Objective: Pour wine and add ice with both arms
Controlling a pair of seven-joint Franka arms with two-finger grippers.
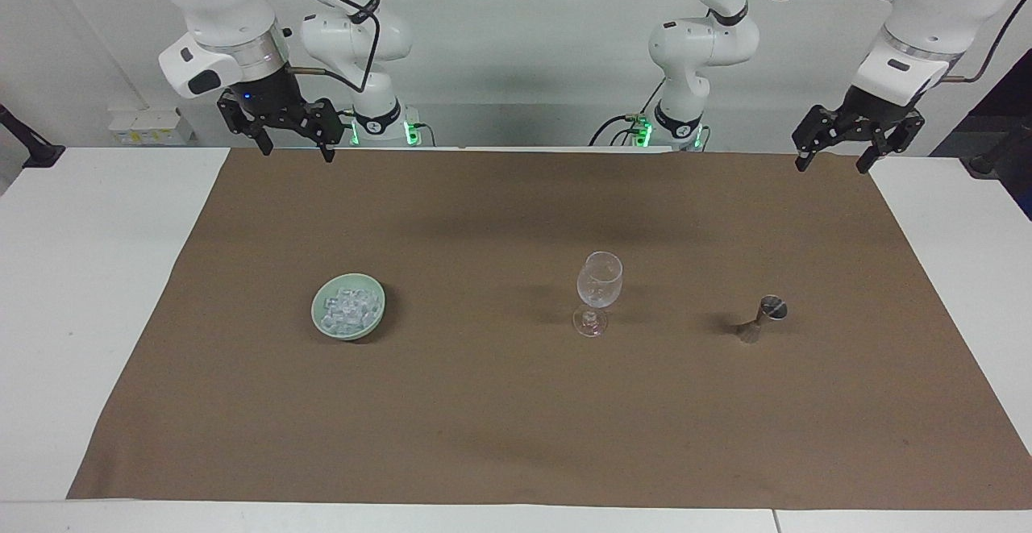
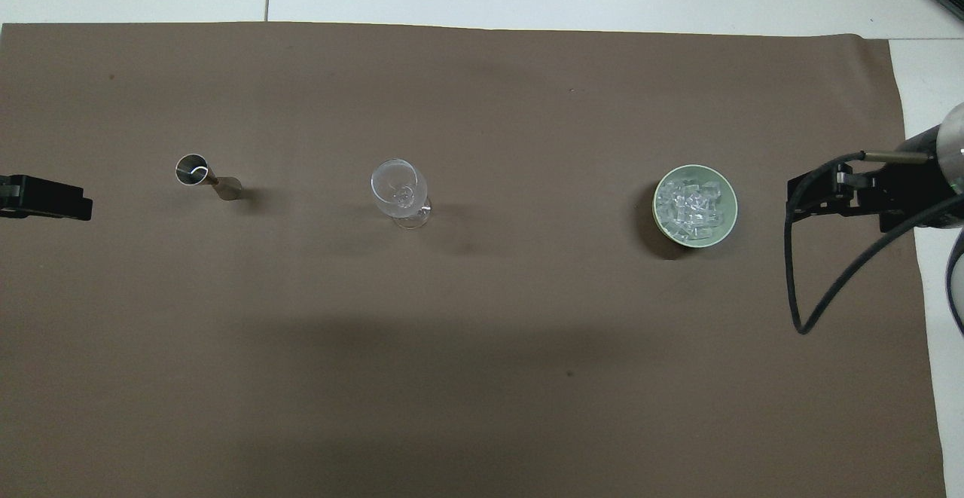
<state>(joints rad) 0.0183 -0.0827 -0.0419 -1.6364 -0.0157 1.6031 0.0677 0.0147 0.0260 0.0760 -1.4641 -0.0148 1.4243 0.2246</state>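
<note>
A pale green bowl (image 1: 348,307) (image 2: 694,206) heaped with ice (image 1: 350,304) (image 2: 689,203) stands on the brown cloth toward the right arm's end. An empty stemmed glass (image 1: 599,291) (image 2: 399,191) stands upright mid-table. A small metal jigger (image 1: 763,319) (image 2: 205,175) stands toward the left arm's end. No wine shows; the jigger's content cannot be told. My right gripper (image 1: 297,152) (image 2: 798,198) hangs open and empty, high over the cloth's edge at its own end. My left gripper (image 1: 831,168) (image 2: 75,204) hangs open and empty over the cloth's other end. Both arms wait.
The brown cloth (image 1: 516,420) (image 2: 482,377) covers most of the white table (image 1: 89,275). A black cable (image 2: 836,287) loops down from the right arm. The bowl, glass and jigger stand in one row across the cloth, well apart from each other.
</note>
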